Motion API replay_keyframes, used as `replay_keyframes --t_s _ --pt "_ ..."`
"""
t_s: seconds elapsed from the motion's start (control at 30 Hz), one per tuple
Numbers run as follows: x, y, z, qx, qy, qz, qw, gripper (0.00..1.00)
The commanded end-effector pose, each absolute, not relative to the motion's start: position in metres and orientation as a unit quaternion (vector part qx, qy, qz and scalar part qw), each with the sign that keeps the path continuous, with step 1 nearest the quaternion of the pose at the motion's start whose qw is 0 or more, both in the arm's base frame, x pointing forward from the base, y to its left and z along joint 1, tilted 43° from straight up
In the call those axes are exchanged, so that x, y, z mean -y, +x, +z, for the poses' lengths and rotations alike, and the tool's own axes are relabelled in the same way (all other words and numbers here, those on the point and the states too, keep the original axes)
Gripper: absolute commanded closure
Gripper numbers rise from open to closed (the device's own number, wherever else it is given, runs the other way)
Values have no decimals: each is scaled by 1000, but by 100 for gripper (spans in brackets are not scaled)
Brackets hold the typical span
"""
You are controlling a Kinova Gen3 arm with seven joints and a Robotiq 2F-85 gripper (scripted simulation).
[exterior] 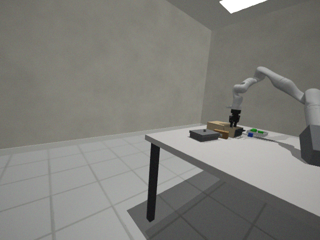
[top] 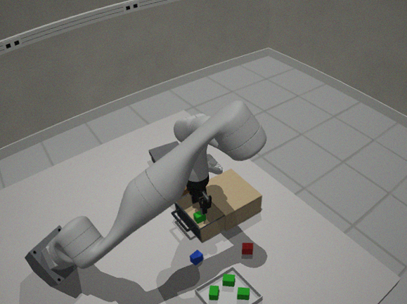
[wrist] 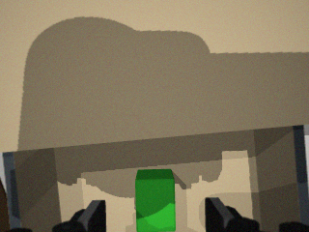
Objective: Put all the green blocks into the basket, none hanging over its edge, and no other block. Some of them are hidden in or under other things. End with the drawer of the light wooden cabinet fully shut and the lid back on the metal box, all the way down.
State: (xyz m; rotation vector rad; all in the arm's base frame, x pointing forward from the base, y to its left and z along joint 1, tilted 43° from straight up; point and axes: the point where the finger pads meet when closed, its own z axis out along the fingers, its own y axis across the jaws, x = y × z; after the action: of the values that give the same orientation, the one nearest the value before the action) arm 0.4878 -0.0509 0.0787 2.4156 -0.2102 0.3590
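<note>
Top view: one white arm reaches from its grey base block [top: 38, 266] at the left of the worktop [top: 315, 265] to one light wooden cabinet [top: 236, 194]. The cabinet's single drawer [top: 191, 225] stands pulled out toward the left of the worktop, with its dark handle at the outer end. One green block [top: 199, 216] lies inside the open drawer. The gripper [top: 204, 205] hangs directly above this block, pointing down, with its fingers partly spread and nothing between them.

Wrist view: the green block [wrist: 154, 200] sits upright on the drawer floor, centred between the two dark fingertips, which stand apart from it on either side without touching.

Block count on the worktop, top view: three green blocks [top: 228, 279] lie inside the flat grey basket [top: 256, 291] near the front edge, all within its rim and apart from one another. One blue block [top: 196, 257] and one red block [top: 247, 248] rest on the worktop between the cabinet and the basket, outside both. Total green blocks visible: four.

Exterior view: one metal box [exterior: 204, 135] with its lid [exterior: 204, 132] seated on top stands just beside the cabinet [exterior: 217, 125], on the side away from the basket [exterior: 257, 133]. One small brown box [exterior: 222, 133] lies between the metal box and the cabinet.
</note>
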Motion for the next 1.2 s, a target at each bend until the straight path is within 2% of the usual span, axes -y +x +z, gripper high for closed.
replay_keyframes --t_s 0.0,1.17 --pt "56 489 73 81 927 138 340 35" --pt "59 489 70 81 927 138 340 35"
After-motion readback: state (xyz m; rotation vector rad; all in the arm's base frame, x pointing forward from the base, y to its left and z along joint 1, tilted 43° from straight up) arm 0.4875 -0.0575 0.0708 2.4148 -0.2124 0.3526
